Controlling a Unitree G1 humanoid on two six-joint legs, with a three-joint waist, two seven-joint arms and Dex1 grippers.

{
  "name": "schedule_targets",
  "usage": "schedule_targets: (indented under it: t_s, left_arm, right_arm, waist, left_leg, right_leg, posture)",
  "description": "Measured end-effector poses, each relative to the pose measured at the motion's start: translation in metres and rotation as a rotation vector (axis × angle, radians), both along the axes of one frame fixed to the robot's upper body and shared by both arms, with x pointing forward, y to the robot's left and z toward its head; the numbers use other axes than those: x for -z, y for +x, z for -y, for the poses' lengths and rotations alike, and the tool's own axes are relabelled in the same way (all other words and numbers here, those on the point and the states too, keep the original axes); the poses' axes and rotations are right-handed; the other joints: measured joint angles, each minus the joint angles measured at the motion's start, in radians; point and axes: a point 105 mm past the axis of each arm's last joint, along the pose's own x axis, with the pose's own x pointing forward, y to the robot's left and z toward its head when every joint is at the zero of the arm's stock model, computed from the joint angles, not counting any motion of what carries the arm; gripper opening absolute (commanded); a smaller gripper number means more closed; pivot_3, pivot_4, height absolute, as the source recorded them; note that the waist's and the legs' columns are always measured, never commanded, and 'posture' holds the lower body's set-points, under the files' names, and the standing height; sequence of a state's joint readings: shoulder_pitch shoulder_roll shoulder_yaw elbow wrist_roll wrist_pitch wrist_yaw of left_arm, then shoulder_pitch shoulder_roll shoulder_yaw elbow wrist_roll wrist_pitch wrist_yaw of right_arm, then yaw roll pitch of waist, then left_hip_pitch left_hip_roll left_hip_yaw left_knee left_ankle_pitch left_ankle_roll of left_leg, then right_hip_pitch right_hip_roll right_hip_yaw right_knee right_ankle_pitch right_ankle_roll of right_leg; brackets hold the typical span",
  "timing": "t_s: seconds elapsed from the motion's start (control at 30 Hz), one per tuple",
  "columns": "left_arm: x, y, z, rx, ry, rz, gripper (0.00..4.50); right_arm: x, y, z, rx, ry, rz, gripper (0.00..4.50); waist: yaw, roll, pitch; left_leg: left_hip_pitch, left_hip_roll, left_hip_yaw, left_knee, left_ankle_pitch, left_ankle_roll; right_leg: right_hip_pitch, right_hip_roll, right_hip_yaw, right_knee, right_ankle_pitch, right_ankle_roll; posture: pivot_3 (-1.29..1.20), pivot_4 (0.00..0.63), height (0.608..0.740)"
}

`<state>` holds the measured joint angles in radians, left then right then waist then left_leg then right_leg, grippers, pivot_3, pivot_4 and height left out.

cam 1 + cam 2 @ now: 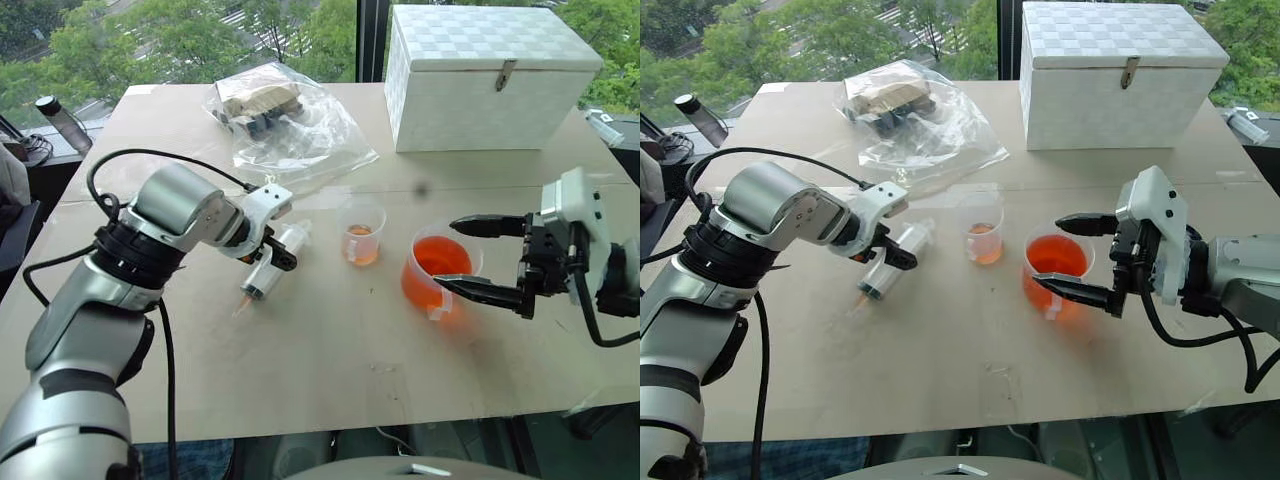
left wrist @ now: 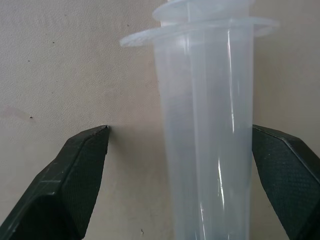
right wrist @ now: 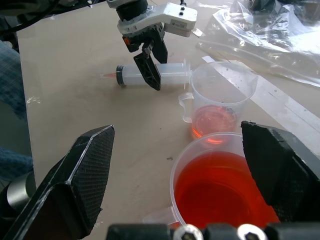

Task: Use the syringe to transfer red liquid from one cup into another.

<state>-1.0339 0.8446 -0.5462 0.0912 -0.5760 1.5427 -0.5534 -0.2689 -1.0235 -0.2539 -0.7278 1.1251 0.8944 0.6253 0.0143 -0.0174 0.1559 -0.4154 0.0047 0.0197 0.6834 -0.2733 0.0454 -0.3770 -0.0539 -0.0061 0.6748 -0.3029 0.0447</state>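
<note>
Left arm reaches forward over table, wrist bent, left gripper (image 1: pixel 272 262) pointing steeply down, black fingers (image 2: pixel 75 175) spread wide, straddling syringe (image 3: pixel 150 75) barrel, one finger on each side. Right arm comes in from right, right gripper (image 1: pixel 478 260) roughly level, pointing left, jaws wide apart, holding nothing.

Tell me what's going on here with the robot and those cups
A two-armed robot is set up to move red liquid between cups. Its left tool is open, fingers straddling the syringe, which lies flat on the table, not yet gripped. Its right tool is also open, with its fingers above and to the right of the larger cup, which holds plenty of red liquid. The smaller cup stands between them with a little liquid at the bottom.
</note>
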Motion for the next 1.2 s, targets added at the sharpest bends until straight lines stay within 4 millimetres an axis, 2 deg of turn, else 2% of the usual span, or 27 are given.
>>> schedule_targets:
  t_s: [0.07, 0.17, 0.3, 0.37, 0.5, 0.6, 0.8, 0.93, 1.0, 1.07, 1.13, 1.2]
  left_arm:
    - [0.0, 0.003, -0.001, 0.01, 0.011, 0.001, 4.5]
    - [0.0, 0.005, -0.002, 0.018, 0.022, 0.001, 3.73]
    - [-0.001, 0.009, -0.005, 0.012, 0.027, 0.007, 1.7]
    - [-0.002, 0.01, -0.005, 0.013, 0.022, 0.006, 1.35]
    - [-0.004, 0.01, -0.003, 0.023, 0.005, 0.009, 1.35]
    - [-0.021, 0.012, 0.0, 0.036, -0.05, 0.067, 1.35]
    - [-0.081, 0.015, -0.013, -0.001, -0.181, 0.249, 1.35]
    - [-0.14, 0.012, -0.008, 0.051, -0.351, 0.449, 1.35]
    - [-0.169, 0.011, 0.012, 0.152, -0.501, 0.605, 1.35]
    - [-0.185, 0.006, 0.04, 0.276, -0.631, 0.728, 1.35]
    - [-0.19, -0.001, 0.064, 0.384, -0.733, 0.832, 1.35]
    - [-0.185, -0.008, 0.085, 0.45, -0.854, 0.85, 1.35]
  right_arm:
    - [0.0, 0.001, 0.0, 0.01, 0.008, 0.009, 4.3]
    - [0.0, 0.002, -0.001, 0.02, 0.01, 0.016, 4.5]
    - [0.0, 0.002, -0.002, 0.03, 0.016, 0.023, 4.5]
    - [0.0, 0.001, -0.002, 0.028, 0.02, 0.022, 4.5]
    - [-0.001, 0.001, -0.003, 0.03, 0.025, 0.019, 4.5]
    - [-0.001, 0.001, -0.003, 0.024, 0.031, 0.014, 4.5]
    - [-0.006, 0.003, -0.003, 0.018, 0.052, 0.009, 4.5]
    - [-0.015, 0.011, 0.001, 0.027, 0.078, 0.019, 4.5]
    - [-0.022, 0.018, 0.004, 0.04, 0.122, 0.024, 4.5]
    - [-0.028, 0.025, 0.008, 0.059, 0.161, 0.027, 4.5]
    - [-0.034, 0.032, 0.017, 0.1, 0.205, 0.041, 4.5]
    - [-0.042, 0.04, 0.028, 0.161, 0.267, 0.072, 4.5]
  waist:
    - [-0.001, 0.0, 0.0]
    - [0.0, 0.0, 0.0]
    - [0.0, 0.0, 0.0]
    - [0.0, 0.0, 0.0]
    - [-0.002, 0.0, 0.0]
    - [-0.002, -0.001, 0.001]
    - [-0.007, -0.002, 0.001]
    - [-0.003, -0.003, 0.002]
    - [0.003, -0.003, 0.002]
    - [0.008, -0.004, 0.002]
    - [0.008, -0.004, 0.002]
    - [0.003, -0.004, 0.002]
  left_leg:
    - [0.0, 0.0, 0.0, 0.0, 0.0, 0.0]
    - [0.0, 0.0, 0.0, 0.0, 0.0, 0.0]
    - [-0.001, 0.0, 0.0, 0.001, 0.0, 0.0]
    - [-0.001, 0.0, 0.0, 0.001, 0.0, 0.0]
    - [-0.001, 0.0, 0.0, 0.001, 0.0, 0.0]
    - [-0.001, 0.0, 0.0, 0.001, 0.0, 0.0]
    - [-0.001, 0.0, 0.0, 0.001, 0.0, 0.0]
    - [-0.001, 0.0, 0.0, 0.001, 0.0, 0.0]
    - [-0.001, 0.0, 0.0, 0.002, 0.0, 0.0]
    - [-0.001, 0.0, -0.001, 0.003, 0.0, 0.0]
    - [-0.002, 0.0, 0.0, 0.003, 0.0, 0.0]
    - [-0.002, 0.0, 0.0, 0.003, 0.0, 0.0]
  right_leg:
    - [0.0, 0.0, 0.0, 0.001, 0.0, 0.0]
    - [-0.001, 0.0, 0.0, 0.002, 0.0, 0.0]
    - [-0.001, 0.0, 0.0, 0.002, 0.0, 0.0]
    - [-0.001, 0.0, 0.0, 0.002, 0.0, 0.0]
    - [-0.002, 0.0, 0.001, 0.002, 0.0, 0.0]
    - [-0.002, 0.0, 0.001, 0.002, 0.0, 0.0]
    - [-0.002, 0.0, 0.001, 0.002, -0.001, 0.001]
    - [-0.002, 0.0, 0.0, 0.001, -0.001, 0.001]
    - [-0.002, -0.001, -0.001, 0.002, -0.001, 0.001]
    - [0.0, -0.002, -0.001, 0.001, -0.001, 0.001]
    - [0.0, -0.002, -0.001, 0.001, 0.0, 0.001]
    - [0.0, -0.002, 0.0, 0.001, 0.0, 0.001]
  posture:
    - [0.0, 0.15, 0.74]
    - [0.0, 0.15, 0.74]
    - [0.0, 0.15, 0.74]
    - [0.0, 0.15, 0.74]
    - [0.0, 0.15, 0.74]
    - [0.0, 0.15, 0.74]
    - [0.0, 0.15, 0.74]
    - [0.0, 0.15, 0.74]
    - [0.0, 0.15, 0.74]
    - [0.0, 0.15, 0.74]
    - [0.0, 0.15, 0.74]
    - [0.0, 0.15, 0.74]
